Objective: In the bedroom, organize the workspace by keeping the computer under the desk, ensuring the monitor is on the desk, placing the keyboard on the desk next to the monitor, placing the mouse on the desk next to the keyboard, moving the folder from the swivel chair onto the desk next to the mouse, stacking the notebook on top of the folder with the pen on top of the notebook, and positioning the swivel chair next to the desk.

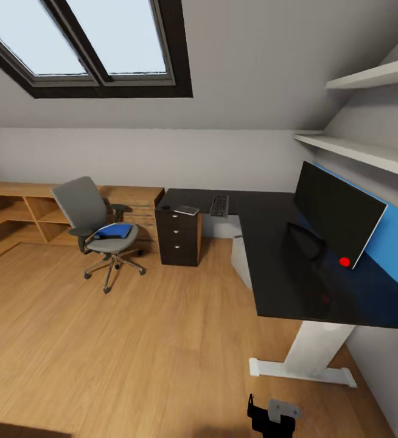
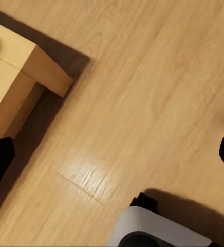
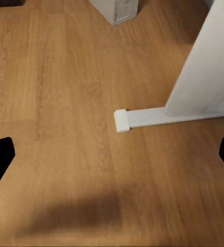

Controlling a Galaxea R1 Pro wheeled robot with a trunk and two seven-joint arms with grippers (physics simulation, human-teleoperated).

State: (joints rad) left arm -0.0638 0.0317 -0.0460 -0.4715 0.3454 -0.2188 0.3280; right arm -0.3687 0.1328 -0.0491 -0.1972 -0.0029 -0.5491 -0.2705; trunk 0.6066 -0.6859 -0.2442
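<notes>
The L-shaped desk [image 1: 266, 243] with a glossy black top stands at the right. The monitor [image 1: 336, 210] is on it by the blue wall panel, with a red dot [image 1: 344, 261] at its lower corner. On the far wing lie the keyboard [image 1: 219, 205] and a thin grey notebook [image 1: 187, 210]. The light grey computer [image 1: 241, 258] sits on the floor under the desk. The grey swivel chair [image 1: 95, 228] stands apart from the desk, left of the drawer unit, with the blue folder [image 1: 114, 231] on its seat. My left gripper [image 2: 112, 157] and right gripper [image 3: 112, 157] are open over bare floor.
A low light-wood shelving counter [image 1: 28, 210] runs along the far wall; the corner [image 2: 30, 64] of another wooden piece is near my left gripper. The white desk leg [image 3: 202, 67] and its foot [image 3: 143, 117] lie close ahead of my right gripper. Wall shelves [image 1: 369, 76] hang above the desk.
</notes>
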